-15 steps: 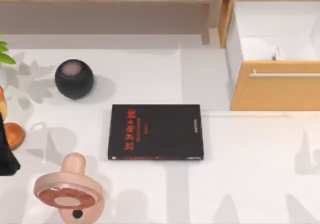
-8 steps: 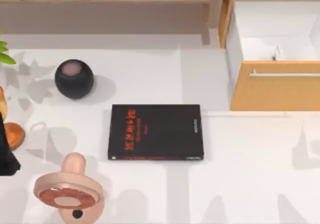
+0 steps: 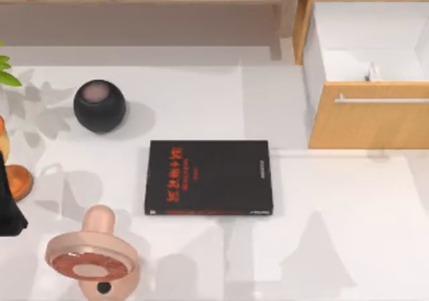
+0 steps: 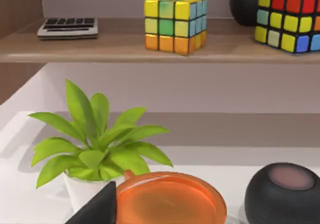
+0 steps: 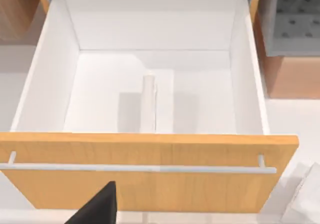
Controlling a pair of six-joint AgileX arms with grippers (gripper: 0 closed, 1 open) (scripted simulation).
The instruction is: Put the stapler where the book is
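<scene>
- Shadows on the tabletop's near right part have shifted since 0.9 s ago, now pooling below the book's near right corner; the book, pink object and black sphere have not moved.
- The book (image 3: 209, 177) lies flat mid-tabletop, its long edges parallel to the near edge, with bare surface to its right and front.
- The stapler (image 5: 148, 104) rests inside the open drawer (image 3: 369, 123) at the tabletop's far right corner, near the drawer's front panel, with free floor on both sides.
- The pink handled object (image 3: 92, 257) sits near the near left corner, the black sphere (image 3: 99, 106) further back.
- Whether either gripper's fingers are apart or closed, I cannot tell.
</scene>
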